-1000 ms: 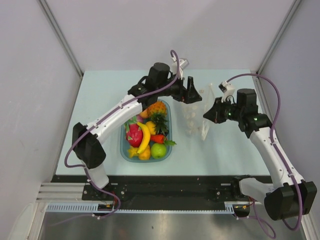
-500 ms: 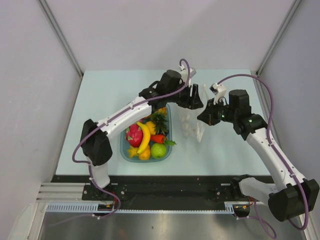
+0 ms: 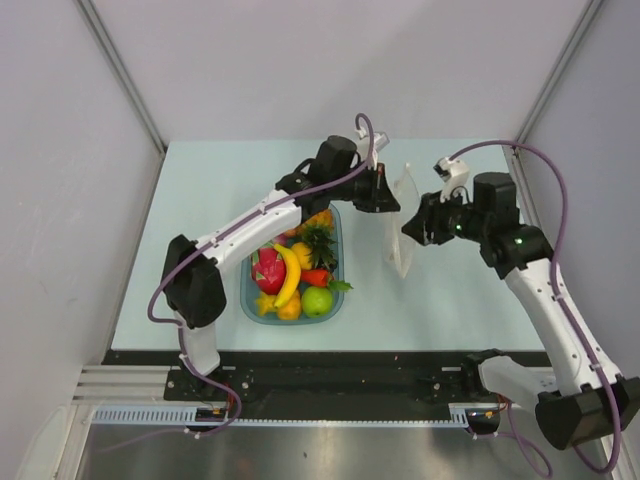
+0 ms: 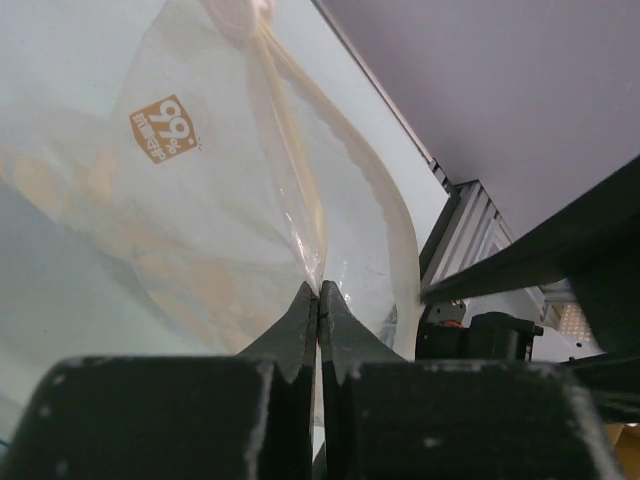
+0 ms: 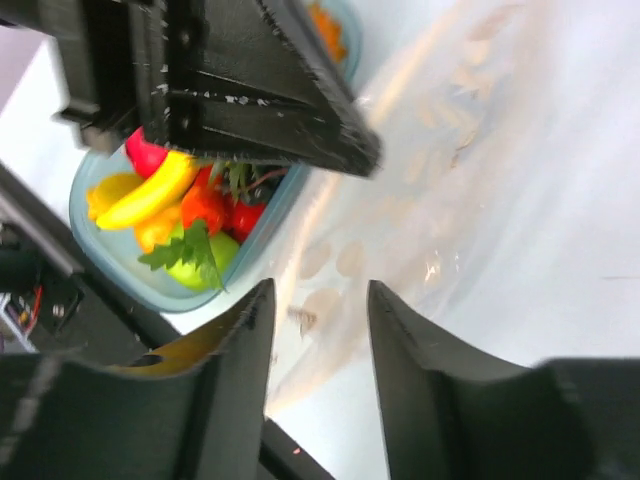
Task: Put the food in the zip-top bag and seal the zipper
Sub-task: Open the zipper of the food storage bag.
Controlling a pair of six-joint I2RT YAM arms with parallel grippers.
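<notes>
The zip-top bag (image 3: pixel 403 228) hangs upright over the table, right of the tray. My left gripper (image 3: pixel 390 200) is shut on its upper edge. In the left wrist view the jaws (image 4: pixel 318 290) pinch the clear film of the bag (image 4: pixel 190 190). A narrow pale strip (image 4: pixel 290 150), seemingly the zipper, runs down into them. My right gripper (image 3: pixel 409 230) stands open just right of the bag, apart from it. Its fingers (image 5: pixel 320 305) frame the bag (image 5: pixel 420 210) beyond. The food (image 3: pixel 293 268), bright toy fruit, lies in the blue tray (image 3: pixel 244 292).
The right wrist view shows the left gripper's black body (image 5: pixel 250 90) close overhead and the food (image 5: pixel 170 195) in the tray (image 5: pixel 105 262) at left. Grey walls and metal rails (image 3: pixel 120 80) bound the table on three sides.
The left gripper closed on the bag's edge. The right gripper opened, let go of the bag and rose slightly. The bag now hangs from the left gripper.
</notes>
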